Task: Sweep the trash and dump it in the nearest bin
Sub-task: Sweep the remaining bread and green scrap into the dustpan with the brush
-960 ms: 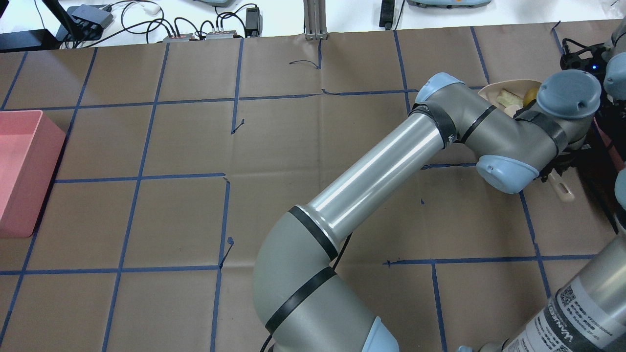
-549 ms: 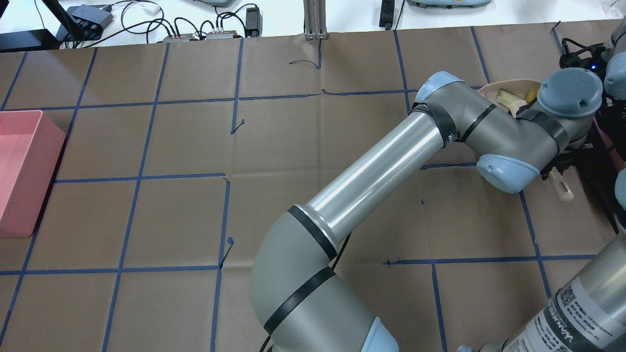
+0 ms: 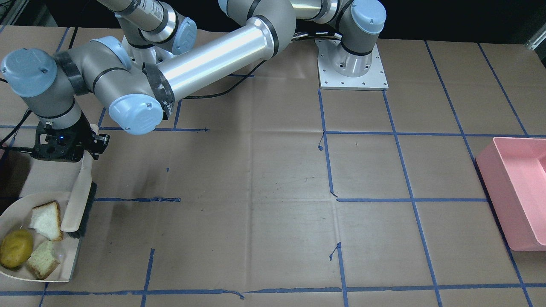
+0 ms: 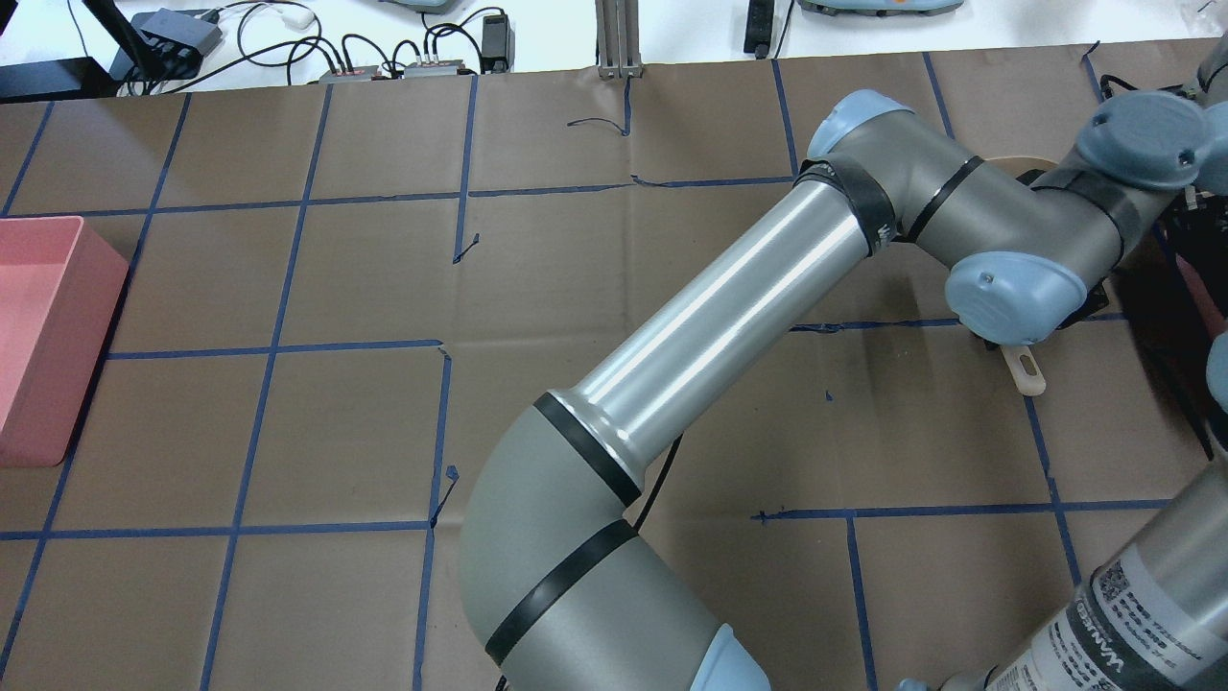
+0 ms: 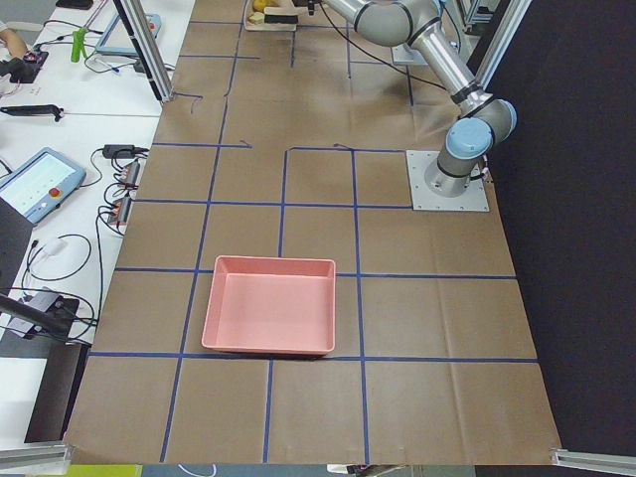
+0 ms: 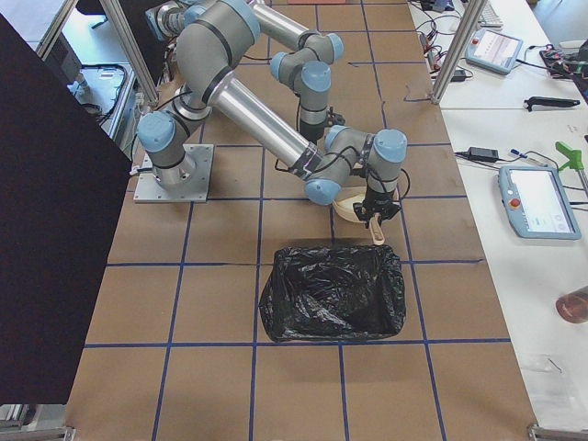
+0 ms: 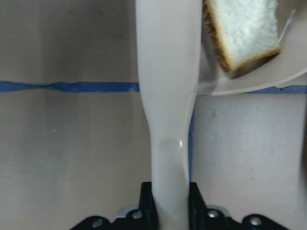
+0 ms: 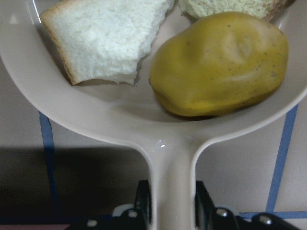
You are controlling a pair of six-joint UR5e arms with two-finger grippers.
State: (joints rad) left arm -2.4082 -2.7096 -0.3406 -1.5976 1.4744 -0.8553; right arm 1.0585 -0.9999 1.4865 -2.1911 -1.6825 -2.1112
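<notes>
Two toy bread slices and a yellow-green fruit lie in a beige dustpan at the table's end. My left gripper is shut on the handle of a beige brush, whose bristles rest at the pan's edge; the handle runs between the fingers. My right gripper is shut on the dustpan handle, with the fruit and a slice just ahead. The nearest bin shows as a pink sliver and carries a black bag.
A large pink tub stands at the opposite end of the table, also in the overhead view. My left arm stretches across the brown, blue-taped table. Cables and boxes lie beyond the far edge.
My left arm has swung toward the large pink tub; its wrist now covers the dustpan's contents in the overhead view. The brush handle's end has shifted left.
</notes>
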